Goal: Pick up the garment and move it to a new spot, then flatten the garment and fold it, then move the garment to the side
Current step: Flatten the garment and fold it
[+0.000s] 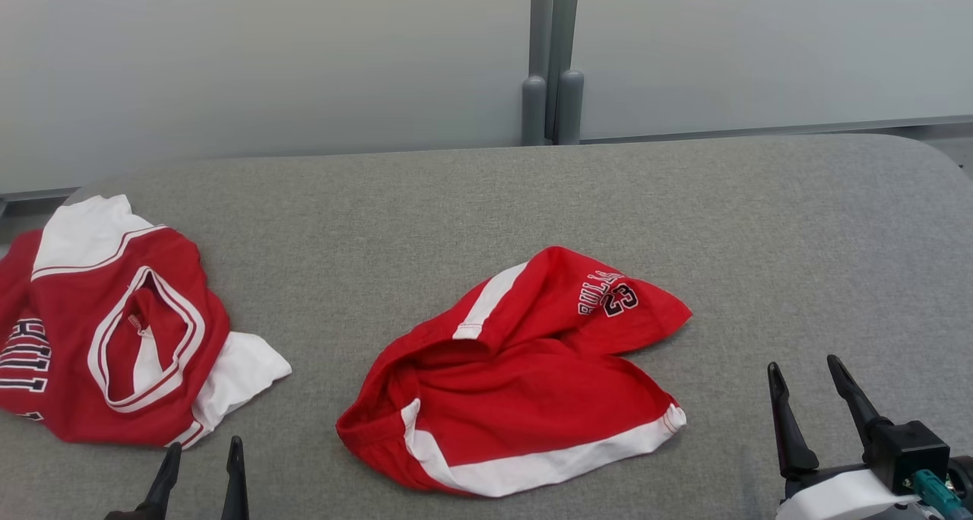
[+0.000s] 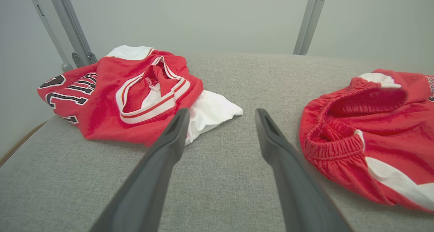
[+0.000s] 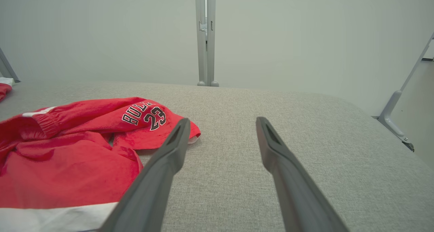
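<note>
Red shorts with white side stripes and an elastic waistband (image 1: 524,383), crumpled about mid-width of the bench, nearer its front edge than its far edge; waistband gaping toward the front left, one leg with black-and-white "23" lettering (image 1: 612,296) thrown out toward the right. Seen from the left wrist at the right of that view (image 2: 373,140), from the right wrist at the left (image 3: 67,167), lettering uppermost (image 3: 144,115)

Grey woven-fabric bench top (image 1: 456,201), flat, with rounded far corners

Red short-sleeved shirt with white sleeves, white-trimmed neckline and black lettering (image 1: 68,292), bunched at the left edge toward the far-left corner, well apart from the shorts (image 2: 101,106)

Left gripper with two long dark fingers (image 1: 204,445), spread wide and empty, at the front edge just beside the shirt's white sleeve (image 2: 221,111)

Right gripper (image 1: 803,364), likewise spread wide and holding nothing, toward the front-right corner, near the shorts' white hem but clear of the cloth (image 3: 222,120)

Behind the far edge, pale frosted wall panels (image 1: 266,56) joined at a pair of grey metal posts (image 1: 553,87); slanted grey metal struts off the left side (image 2: 67,25) and the right side (image 3: 400,99)
</note>
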### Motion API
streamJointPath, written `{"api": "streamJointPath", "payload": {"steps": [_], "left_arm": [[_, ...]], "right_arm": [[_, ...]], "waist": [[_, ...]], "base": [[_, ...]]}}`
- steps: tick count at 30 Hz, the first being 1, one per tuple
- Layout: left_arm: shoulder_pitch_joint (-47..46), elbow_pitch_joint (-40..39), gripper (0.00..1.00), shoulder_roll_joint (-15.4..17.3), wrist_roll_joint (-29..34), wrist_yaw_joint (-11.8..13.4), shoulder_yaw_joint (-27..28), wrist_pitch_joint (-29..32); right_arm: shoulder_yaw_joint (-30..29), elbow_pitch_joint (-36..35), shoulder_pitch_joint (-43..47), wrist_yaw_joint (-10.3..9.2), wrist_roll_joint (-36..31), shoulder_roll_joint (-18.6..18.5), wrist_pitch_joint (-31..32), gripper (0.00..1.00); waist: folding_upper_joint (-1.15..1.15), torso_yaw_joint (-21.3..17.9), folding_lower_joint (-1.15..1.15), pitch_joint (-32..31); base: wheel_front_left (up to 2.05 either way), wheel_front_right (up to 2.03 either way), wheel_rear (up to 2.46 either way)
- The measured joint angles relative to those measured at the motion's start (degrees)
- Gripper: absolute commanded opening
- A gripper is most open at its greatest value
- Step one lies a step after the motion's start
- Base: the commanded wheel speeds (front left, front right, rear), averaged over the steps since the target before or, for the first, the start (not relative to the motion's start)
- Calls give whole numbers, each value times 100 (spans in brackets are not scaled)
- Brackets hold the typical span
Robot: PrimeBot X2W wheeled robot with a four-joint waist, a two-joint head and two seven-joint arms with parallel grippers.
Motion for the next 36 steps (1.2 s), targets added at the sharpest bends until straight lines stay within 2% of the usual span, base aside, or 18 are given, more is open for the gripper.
{"api": "streamJointPath", "payload": {"steps": [11, 28, 36], "left_arm": [[1, 103, 100, -204, 269, -265, 292, 0], [-4, 132, 100, -416, 493, -439, 531, 0], [-98, 134, 100, -425, 669, -493, 316, 1]], "right_arm": [[-10, 7, -1, 0, 3, 23, 0, 100], [75, 1, -13, 0, 43, 18, 0, 100], [733, 143, -121, 0, 356, -270, 0, 100]], "waist": [[0, 39, 0, 52], [0, -20, 0, 99], [0, -1, 0, 106]], "base": [[0, 0, 0], [0, 0, 0], [0, 0, 0]]}}
